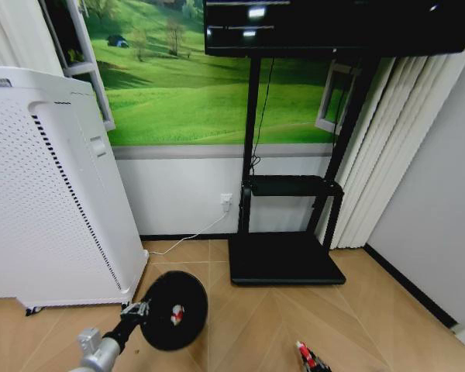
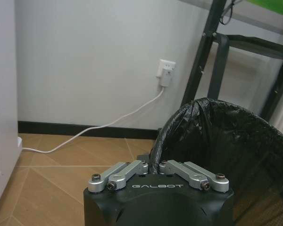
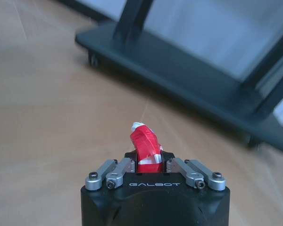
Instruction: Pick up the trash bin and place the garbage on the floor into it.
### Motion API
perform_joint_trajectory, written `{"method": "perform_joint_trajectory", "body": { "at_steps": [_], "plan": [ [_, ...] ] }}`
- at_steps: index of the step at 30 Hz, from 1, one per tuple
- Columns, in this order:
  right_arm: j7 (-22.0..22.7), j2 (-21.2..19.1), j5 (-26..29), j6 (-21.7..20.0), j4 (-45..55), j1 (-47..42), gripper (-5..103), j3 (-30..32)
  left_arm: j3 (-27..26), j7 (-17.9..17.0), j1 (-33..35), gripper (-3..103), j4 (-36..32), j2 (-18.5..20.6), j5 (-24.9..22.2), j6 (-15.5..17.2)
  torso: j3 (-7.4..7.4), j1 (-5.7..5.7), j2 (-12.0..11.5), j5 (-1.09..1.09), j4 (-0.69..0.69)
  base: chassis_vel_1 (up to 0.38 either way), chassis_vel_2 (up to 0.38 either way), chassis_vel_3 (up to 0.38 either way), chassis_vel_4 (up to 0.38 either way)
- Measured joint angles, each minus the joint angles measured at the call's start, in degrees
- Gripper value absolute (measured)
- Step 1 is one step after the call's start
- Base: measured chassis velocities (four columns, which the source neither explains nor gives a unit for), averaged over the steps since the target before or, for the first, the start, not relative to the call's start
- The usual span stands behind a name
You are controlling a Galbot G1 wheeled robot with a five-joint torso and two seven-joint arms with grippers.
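My left gripper (image 1: 136,310) is shut on the left rim of the trash bin (image 1: 173,310), a small black round bin lined with a black bag, held tilted above the floor (image 1: 248,333). In the left wrist view the gripper (image 2: 153,165) pinches the bag-covered rim of the bin (image 2: 226,141). One red-and-white piece of garbage (image 1: 177,314) lies inside the bin. To the bin's right, low over the parquet, my right gripper (image 1: 306,358) is shut on another red-and-white wrapper (image 3: 144,146), which sticks up between the fingers of the gripper (image 3: 146,162).
A tall white perforated air purifier (image 1: 46,194) stands close on the left of the bin. A black TV stand with a flat base (image 1: 287,260) stands ahead against the wall, with a white cable and socket (image 1: 226,201) beside it. Curtains (image 1: 387,155) and a wall close off the right.
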Motion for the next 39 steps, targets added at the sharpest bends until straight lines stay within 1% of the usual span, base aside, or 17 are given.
{"method": "perform_joint_trajectory", "body": {
  "at_steps": [3, 7, 10, 11, 13, 17, 18, 20, 21, 24, 25, 28, 29, 31, 32, 35, 39],
  "plan": [
    [-0.16, -0.59, -0.4, 1.51, 5.28, -2.14, 24, 0.94, 1.33, -0.34, -1.08, 4, 0.89, 1.82, -1.09, 0.54, 0.0, 0.0, 0.0, -0.04, 0.0, 0.0, 0.0, 0.0, 0.0],
    [-1.09, -0.64, -0.63, 3.72, 9.79, -3.48, 24, 1.92, 3.31, -1.54, -2.78, 4, 2.42, 3.67, -2.7, 0.82, 0.0, 0.0, 0.0, 0.0, -0.01, 0.0, 0.0, 0.0, 0.0],
    [-5.64, -1.48, 2.25, 6.56, 15.46, -4.82, 24, 3.25, 7.59, -3.64, -5.7, 4, 5.59, 5.89, -6.77, 1.09, 0.0, 0.0, 0.0, -0.03, 0.0, 0.0, 0.0, 0.0, 0.0],
    [-5.64, -1.48, 2.25, 6.56, 15.46, -4.82, 24, 3.25, 7.59, -3.64, -5.7, 4, 5.59, 5.89, -6.77, 1.09, 0.0, 0.0, 0.0, -0.03, 0.0, 0.0, 0.0, 0.0, 0.0],
    [-8.02, -2.47, 3.01, 8.17, 19.6, -5.53, 24, 4.28, 11.75, -5.24, -8.81, 4, 9.29, 7.92, -10.67, 1.14, 0.0, 0.0, 0.0, -0.01, 0.0, 0.0, 0.0, 0.0, 0.0],
    [-9.02, -3.14, 3.55, 8.42, 23.43, -5.68, 24, 4.34, 15.21, -5.64, -12.06, 4, 12.77, 10.07, -12.31, 1.18, 0.0, 0.0, 0.0, -0.05, 0.0, 0.0, 0.0, 0.0, 0.0],
    [-9.63, -3.22, 3.65, 8.41, 26.09, -5.43, 24, 3.8, 18.11, -5.68, -15.05, 4, 15.13, 12.02, -13.48, 1.17, 0.01, 0.01, 0.0, 0.0, 0.0, 0.0, 0.0, 0.0, 0.0],
    [-9.97, -3.05, 3.62, 7.81, 28.97, -4.81, 24, 2.91, 22.08, -5.67, -19.46, 4, 17.43, 14.59, -14.8, 1.25, 0.01, 0.01, 0.0, -0.03, 0.0, 0.0, 0.0, 0.0, 0.0],
    [-9.97, -3.05, 3.62, 7.81, 28.97, -4.81, 24, 2.91, 22.08, -5.67, -19.46, 4, 17.43, 14.59, -14.8, 1.25, 0.01, 0.01, 0.0, -0.03, 0.0, 0.0, 0.0, 0.0, 0.0],
    [-10.97, -2.63, 3.47, 7.42, 32.0, -4.25, 24, 2.19, 27.93, -4.85, -26.69, 4, 19.97, 17.19, -16.83, 1.49, 0.01, 0.01, 0.0, -0.01, -0.01, 0.0, 0.0, 0.0, 0.0],
    [-10.97, -2.63, 3.47, 7.42, 32.0, -4.25, 24, 2.19, 27.93, -4.85, -26.69, 4, 19.97, 17.19, -16.83, 1.49, 0.01, 0.01, 0.0, -0.01, -0.01, 0.0, 0.0, 0.0, 0.0],
    [-12.32, -2.29, 3.4, 8.09, 34.25, -4.58, 24, 2.11, 32.69, -4.93, -32.4, 4, 21.15, 18.26, -19.29, 2.31, 0.01, 0.01, 0.0, -0.01, -0.01, 0.0, 0.0, 0.0, 0.0],
    [-12.32, -2.29, 3.4, 8.09, 34.25, -4.58, 24, 2.11, 32.69, -4.93, -32.4, 4, 21.15, 18.26, -19.29, 2.31, 0.01, 0.01, 0.0, -0.01, -0.01, 0.0, 0.0, 0.0, 0.0],
    [-12.86, -1.88, 3.05, 8.52, 35.21, -4.81, 24, 1.54, 35.95, -5.5, -35.76, 4, 21.5, 18.4, -20.92, 3.0, 0.01, 0.01, 0.0, -0.01, -0.02, 0.0, 0.0, 0.0, 0.0],
    [-12.86, -1.88, 3.05, 8.52, 35.21, -4.81, 24, 1.54, 35.95, -5.5, -35.76, 4, 21.5, 18.4, -20.92, 3.0, 0.01, 0.01, 0.0, -0.01, -0.02, 0.0, 0.0, 0.0, 0.0],
    [-13.82, -0.89, 2.05, 8.71, 35.75, -4.79, 24, -0.03, 40.59, -5.99, -39.37, 4, 21.8, 18.57, -21.62, 3.52, 0.0, 0.01, 0.0, 0.0, -0.01, 0.0, 0.0, 0.0, 0.0],
    [-14.53, -0.26, 1.3, 8.77, 35.78, -4.65, 24, -1.25, 43.75, -6.21, -41.33, 4, 22.31, 18.48, -21.58, 3.61, 0.0, 0.01, 0.0, -0.01, -0.01, 0.0, 0.0, 0.0, 0.0]
  ]
}}
